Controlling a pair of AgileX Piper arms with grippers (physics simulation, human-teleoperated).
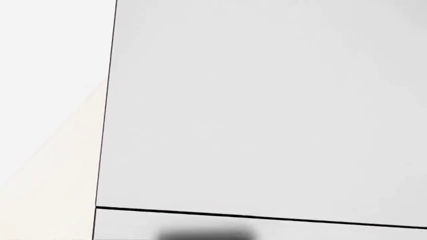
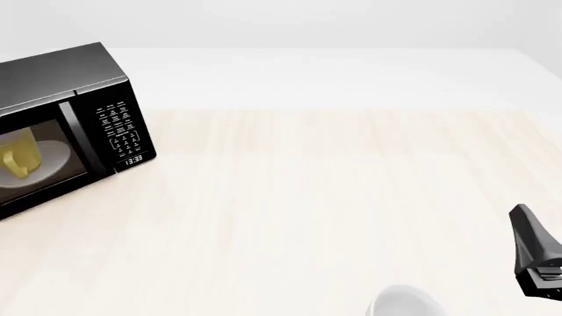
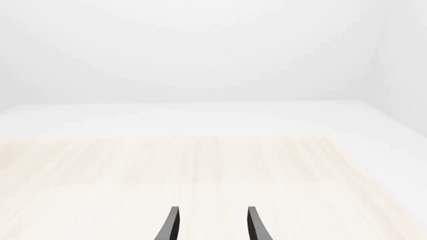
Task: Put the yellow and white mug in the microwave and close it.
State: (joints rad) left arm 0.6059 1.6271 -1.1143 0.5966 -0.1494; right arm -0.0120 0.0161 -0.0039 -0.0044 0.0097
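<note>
The black microwave (image 2: 88, 99) stands at the far left of the table, its button panel and clock facing the front right. The yellow and white mug (image 2: 20, 158) stands inside it on the white round plate (image 2: 60, 157). The door is shut. My right gripper (image 2: 536, 257) hovers at the right edge near the front, far from the microwave. In the right wrist view its fingers (image 3: 173, 225) stand apart and empty. My left gripper is out of view. The left wrist view shows only a flat pale grey panel (image 1: 267, 110) with thin black edge lines.
A plain white-grey rounded vessel (image 2: 404, 304) sits at the front edge, just left of my right gripper. The light wooden tabletop (image 2: 333, 184) stretches between the microwave and the right gripper.
</note>
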